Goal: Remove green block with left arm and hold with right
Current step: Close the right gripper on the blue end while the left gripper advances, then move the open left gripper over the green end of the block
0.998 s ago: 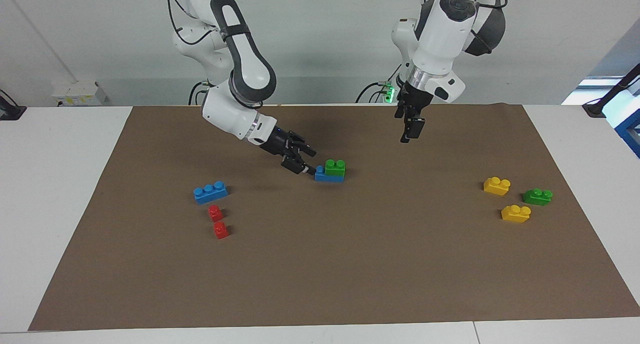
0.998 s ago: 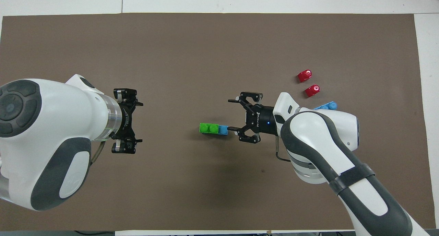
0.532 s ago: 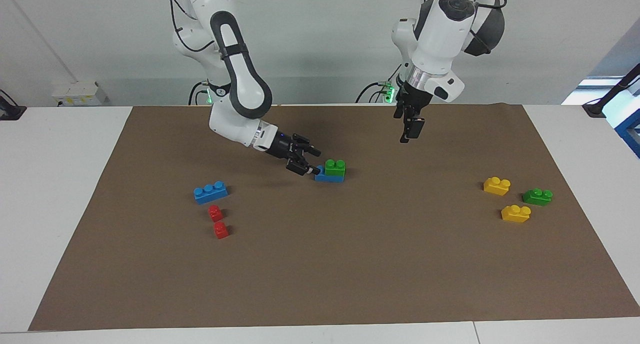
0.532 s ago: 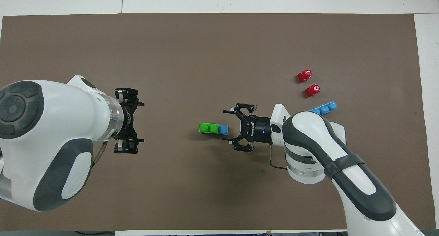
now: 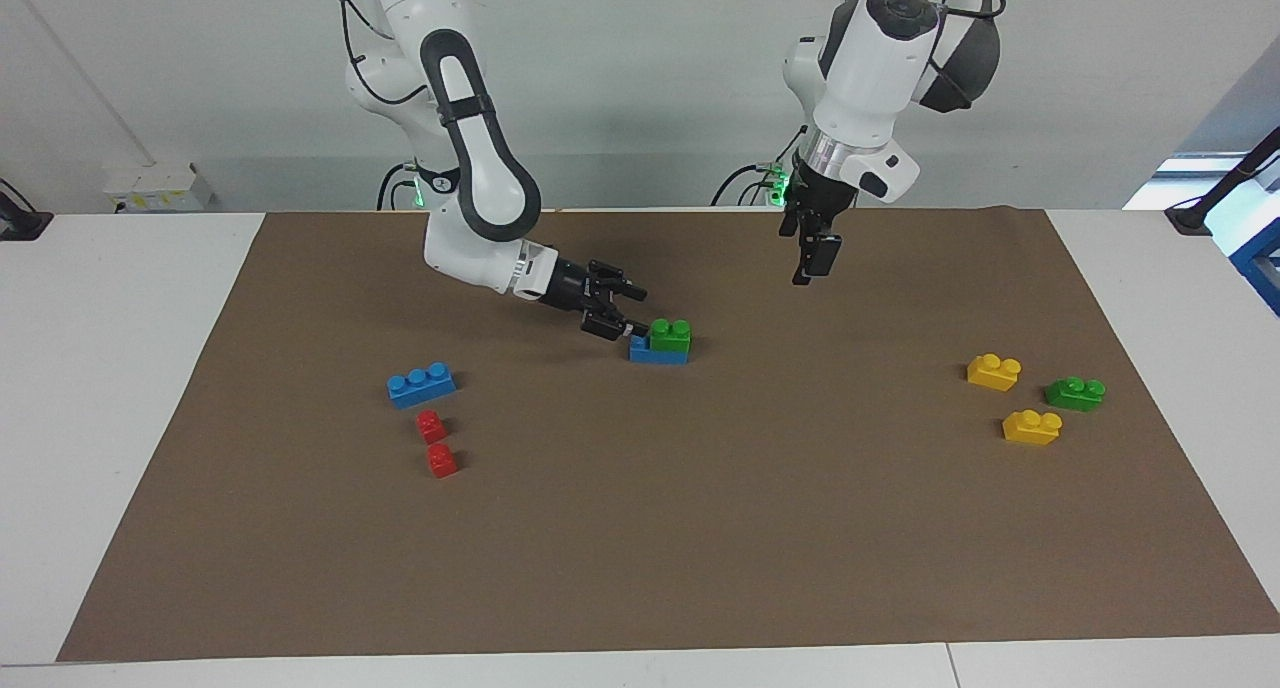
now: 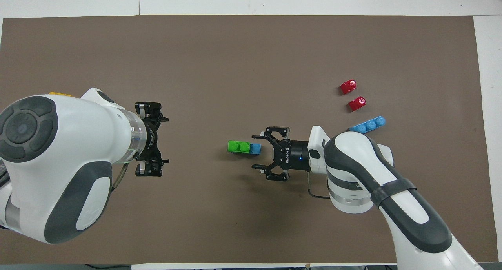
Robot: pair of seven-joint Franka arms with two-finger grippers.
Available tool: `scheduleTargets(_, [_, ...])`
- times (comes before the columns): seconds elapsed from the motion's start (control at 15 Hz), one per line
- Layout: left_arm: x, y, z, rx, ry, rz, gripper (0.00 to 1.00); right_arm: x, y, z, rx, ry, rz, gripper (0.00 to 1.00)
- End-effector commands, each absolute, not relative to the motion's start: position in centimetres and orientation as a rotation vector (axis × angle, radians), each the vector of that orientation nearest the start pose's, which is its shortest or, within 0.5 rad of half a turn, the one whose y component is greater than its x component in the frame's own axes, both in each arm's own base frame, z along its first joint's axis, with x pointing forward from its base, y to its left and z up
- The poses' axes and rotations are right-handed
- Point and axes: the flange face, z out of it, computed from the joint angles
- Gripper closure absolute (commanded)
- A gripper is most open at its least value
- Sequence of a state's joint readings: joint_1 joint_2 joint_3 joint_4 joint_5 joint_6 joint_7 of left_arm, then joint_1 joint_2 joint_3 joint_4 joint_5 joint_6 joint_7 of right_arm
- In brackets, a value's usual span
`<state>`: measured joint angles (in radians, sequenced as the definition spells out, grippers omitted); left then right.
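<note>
— While we are looking at the green block (image 5: pixel 670 334), it is sitting on a blue brick (image 5: pixel 657 352) mid-mat.
— We are seeing the right gripper (image 5: pixel 622 320) spread open just beside that brick, gripping nothing.
— We are seeing the left gripper (image 5: pixel 812 258) hanging open and empty above the mat, toward the left arm's end.
</note>
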<state>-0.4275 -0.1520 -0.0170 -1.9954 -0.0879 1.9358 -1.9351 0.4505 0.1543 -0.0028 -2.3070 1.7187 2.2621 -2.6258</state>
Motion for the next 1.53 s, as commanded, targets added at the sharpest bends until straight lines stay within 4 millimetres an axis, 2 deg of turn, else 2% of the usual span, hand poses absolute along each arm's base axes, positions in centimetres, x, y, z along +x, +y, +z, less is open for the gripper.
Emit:
scheduleTargets(0.0, [46.4, -23.1, 53.4, -2.359, -2.274, 0.059, 0.00, 45.7, 23.9, 27.9, -1.456, -1.749, -1.160, 0.12])
scheduleTargets(0.2, [46.5, -23.1, 53.3, -2.358, -2.281, 0.056, 0.00, 46.3, 22.3, 26.7, -1.448, -1.772, -1.149, 0.12])
scheduleTargets(0.4, [46.6, -23.4, 53.3, -2.348, -2.301, 0.054, 0.00, 46.8, 21.4, 27.1, -1.469, -1.689, -1.133, 0.15])
scheduleTargets(0.73, [46.5, -24.7, 52.3, -2.333, -2.310, 0.061, 0.00, 46.9, 21.3, 27.6, -1.494, -1.600, -1.051, 0.15])
scheduleTargets(0.93, [46.3, -25.4, 52.2, -2.338, -2.316, 0.057, 0.00, 47.3, 20.2, 27.7, -1.513, -1.532, -1.032, 0.15])
scheduleTargets(1.46, [46.4, -26.7, 50.6, -2.296, -2.326, 0.071, 0.00, 48.1, 20.0, 26.9, -1.528, -1.523, -0.996, 0.16])
